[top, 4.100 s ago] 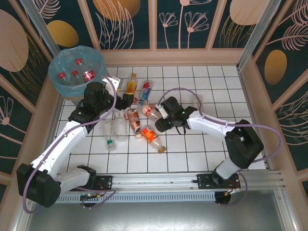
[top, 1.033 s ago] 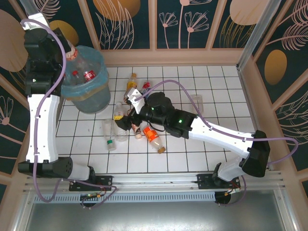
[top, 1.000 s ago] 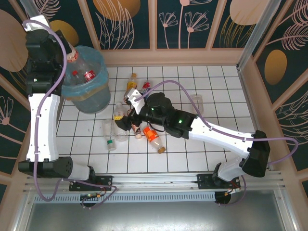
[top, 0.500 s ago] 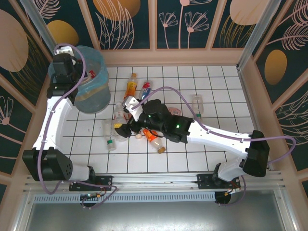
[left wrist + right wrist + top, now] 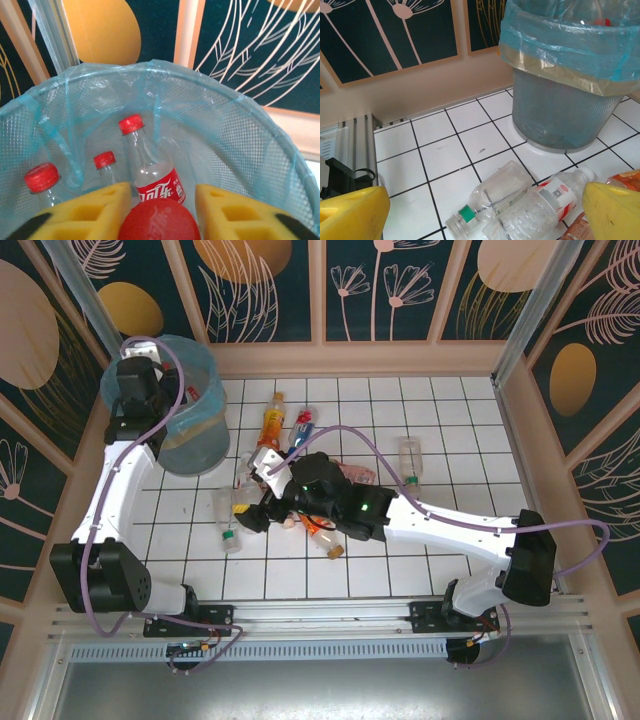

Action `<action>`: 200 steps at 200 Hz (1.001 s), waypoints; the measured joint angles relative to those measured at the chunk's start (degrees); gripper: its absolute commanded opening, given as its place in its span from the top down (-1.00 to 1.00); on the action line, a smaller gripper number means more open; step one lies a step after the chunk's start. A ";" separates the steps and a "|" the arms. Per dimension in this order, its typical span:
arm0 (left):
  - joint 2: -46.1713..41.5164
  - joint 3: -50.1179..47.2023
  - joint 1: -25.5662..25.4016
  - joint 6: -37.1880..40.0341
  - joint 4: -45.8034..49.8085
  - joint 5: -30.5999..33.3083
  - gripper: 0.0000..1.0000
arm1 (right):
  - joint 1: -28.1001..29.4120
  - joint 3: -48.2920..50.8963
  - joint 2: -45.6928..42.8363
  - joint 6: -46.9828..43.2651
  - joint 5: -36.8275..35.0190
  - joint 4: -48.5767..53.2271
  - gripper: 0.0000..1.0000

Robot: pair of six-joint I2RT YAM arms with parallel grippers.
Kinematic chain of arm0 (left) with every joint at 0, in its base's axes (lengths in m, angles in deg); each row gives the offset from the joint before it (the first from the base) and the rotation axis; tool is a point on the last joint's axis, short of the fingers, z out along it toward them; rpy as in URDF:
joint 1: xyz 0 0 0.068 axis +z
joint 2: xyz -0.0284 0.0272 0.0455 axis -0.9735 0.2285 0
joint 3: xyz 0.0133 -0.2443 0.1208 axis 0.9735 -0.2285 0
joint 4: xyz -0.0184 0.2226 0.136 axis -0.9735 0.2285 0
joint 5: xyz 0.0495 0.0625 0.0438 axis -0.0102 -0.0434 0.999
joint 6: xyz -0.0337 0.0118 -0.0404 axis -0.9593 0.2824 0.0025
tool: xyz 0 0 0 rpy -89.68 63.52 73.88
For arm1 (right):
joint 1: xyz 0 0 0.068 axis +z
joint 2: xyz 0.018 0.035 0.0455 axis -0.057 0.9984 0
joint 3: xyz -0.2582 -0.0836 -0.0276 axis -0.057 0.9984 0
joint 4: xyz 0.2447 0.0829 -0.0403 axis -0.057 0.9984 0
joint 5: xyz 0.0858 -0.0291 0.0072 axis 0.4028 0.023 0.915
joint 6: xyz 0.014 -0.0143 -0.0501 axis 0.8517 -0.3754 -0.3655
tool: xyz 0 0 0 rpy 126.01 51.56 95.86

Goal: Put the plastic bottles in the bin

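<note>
— Lettering: is any of it legible?

— One label. In the left wrist view, a clear bottle inside the bin has a red band with white Chinese characters in the Coca-Cola style. On the tiles under the right gripper lies a white-capped bottle. Its label is red and white, but the print is too small to read.

— What is hidden?

— The left gripper hangs over the bin's mouth. Its yellow fingers press in on either side of a red cap, and whatever body belongs to that cap is cut off by the picture's lower edge. Two more red-capped bottles sit deeper in the blue bag, their bodies blurred by its folds (the mesh wall shows through the liner).

— And the other pincer?

— It is spread wide and holds nothing, hovering over the white-capped bottle and a crushed green-capped bottle lying side by side near the bin's foot. From above, the right arm covers part of the cluster of plastic bottles. An orange-labelled bottle lies near the bin, and a lone bottle lies well apart to the right.
</note>
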 measured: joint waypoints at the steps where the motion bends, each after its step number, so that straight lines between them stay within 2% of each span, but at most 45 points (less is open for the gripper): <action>1: 0.02 -0.04 0.00 -0.02 0.00 -0.04 -0.01 | 0.00 0.00 0.00 0.00 0.00 0.00 -0.98; 21: 0.15 -0.26 0.00 -0.39 0.00 -0.04 -0.06 | 0.04 0.00 0.57 -0.20 -0.42 -0.02 -0.98; 43: 0.15 -0.33 0.00 -0.42 -0.02 -0.02 -0.03 | 0.24 0.00 1.20 -0.59 -0.68 0.00 -0.98; 64: 0.33 -0.35 0.00 -0.70 -0.02 -0.02 0.15 | 0.72 0.00 1.49 -0.79 -1.38 0.00 -0.98; 86: 1.33 -0.35 0.00 -1.29 -0.09 -0.13 0.59 | 0.98 0.00 1.49 -0.83 -1.88 0.00 -0.98; 95: 1.95 -0.26 0.02 -1.70 -0.92 -0.04 0.70 | 1.01 0.00 1.49 -0.83 -2.03 0.00 -0.98; 141: 3.69 0.74 0.04 -1.57 -1.38 -0.15 0.76 | 1.16 1.01 1.49 -0.83 -2.80 -0.17 -0.98; 156: 4.15 1.18 0.07 -1.29 -1.05 -0.94 0.84 | 1.18 1.01 1.49 -0.85 -3.21 -0.22 -0.98; 166: 4.35 1.42 0.07 -0.92 -0.87 -1.40 1.00 | 1.18 1.01 1.49 -0.96 -3.48 -0.22 -0.98; 200: 5.35 3.80 0.11 0.52 1.36 -1.31 1.00 | 1.18 1.01 1.49 -1.11 -4.02 -0.20 -0.98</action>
